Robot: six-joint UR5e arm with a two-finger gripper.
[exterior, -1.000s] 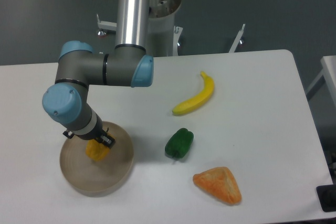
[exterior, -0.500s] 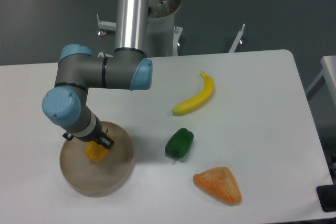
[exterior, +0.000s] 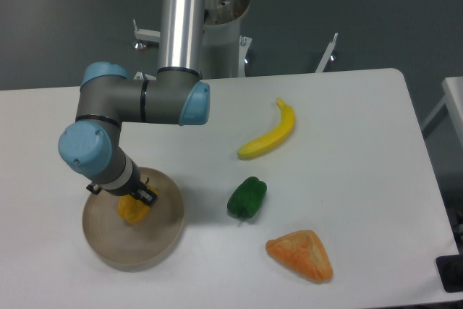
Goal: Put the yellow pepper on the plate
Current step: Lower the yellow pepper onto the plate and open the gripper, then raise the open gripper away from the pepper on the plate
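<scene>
While the wrist blocks most of the view, the pepper (exterior: 131, 209) shows as a yellow lump directly under the gripper (exterior: 134, 200), inside the plate (exterior: 148, 243) rim, left of centre. Can't tell whether the jaws are clamped on it or already let go; the fingers are hidden behind the wrist housing and only a dark bracket edge shows. Also can't tell if the pepper sits on the plate floor or hangs just above it.

Arm comes in steep from the upper left, elbow folded over the bench (exterior: 347, 121), which keeps the tool roughly vertical over the plate. Makes sense for a top-down drop into a shallow dish.

Judgement: transport looks done, release and retreat are what's left. Pepper is lumpy, so it may roll a bit on release, but the raised rim should catch it.

Other items are well apart on the right side: banana (exterior: 269, 135), green pepper (exterior: 247, 197), orange wedge (exterior: 301, 254). None near the plate, so a straight-up retreat looks clear.
</scene>
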